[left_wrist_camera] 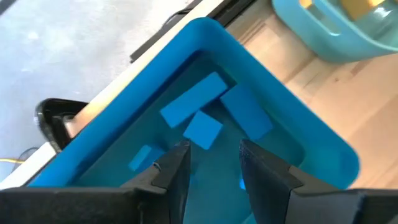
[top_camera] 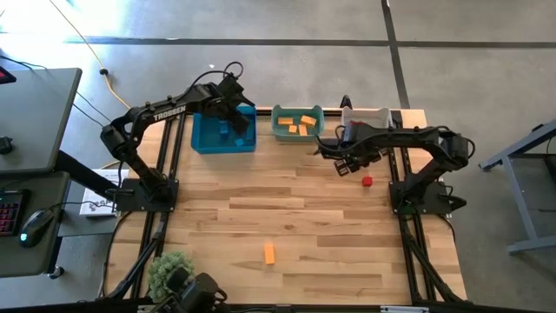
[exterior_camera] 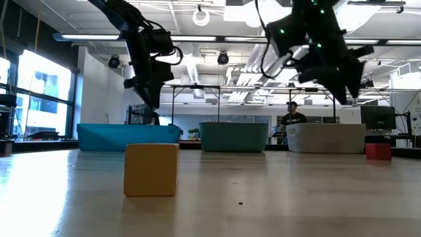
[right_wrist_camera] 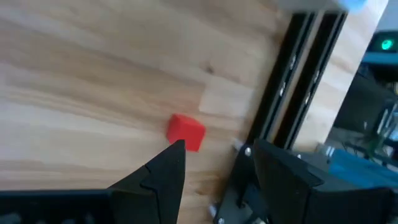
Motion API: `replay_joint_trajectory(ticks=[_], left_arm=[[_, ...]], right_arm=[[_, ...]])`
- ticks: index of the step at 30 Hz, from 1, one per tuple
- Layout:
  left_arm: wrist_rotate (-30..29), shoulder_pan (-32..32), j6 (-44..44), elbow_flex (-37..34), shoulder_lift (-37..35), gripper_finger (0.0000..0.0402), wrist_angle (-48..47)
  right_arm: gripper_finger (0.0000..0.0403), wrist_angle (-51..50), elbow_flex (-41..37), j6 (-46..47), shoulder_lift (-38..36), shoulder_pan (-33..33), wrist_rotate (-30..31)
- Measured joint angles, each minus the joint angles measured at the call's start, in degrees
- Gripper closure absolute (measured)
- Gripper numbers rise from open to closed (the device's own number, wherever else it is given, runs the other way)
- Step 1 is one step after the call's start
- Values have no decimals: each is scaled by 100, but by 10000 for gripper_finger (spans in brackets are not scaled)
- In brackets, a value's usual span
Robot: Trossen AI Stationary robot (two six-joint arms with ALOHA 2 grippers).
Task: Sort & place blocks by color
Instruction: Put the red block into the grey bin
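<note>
Wooden table point(top_camera: 313, 226): small red cube point(right_wrist_camera: 185, 132), orange bar point(top_camera: 269, 253).

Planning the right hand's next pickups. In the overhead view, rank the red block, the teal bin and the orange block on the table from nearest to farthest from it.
From the right hand:
1. Red block, just beside it, toward the table's right edge.
2. Teal bin, along the back edge, to its left.
3. Orange block, alone near the front edge.
</note>
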Motion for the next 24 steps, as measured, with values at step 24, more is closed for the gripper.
replay_joint_trajectory(ticks=[24], left_arm=[[42, -7, -33, 0, 2, 275, 81]], right_arm=[[226, 2852, -3196, 958, -1912, -249, -1016]])
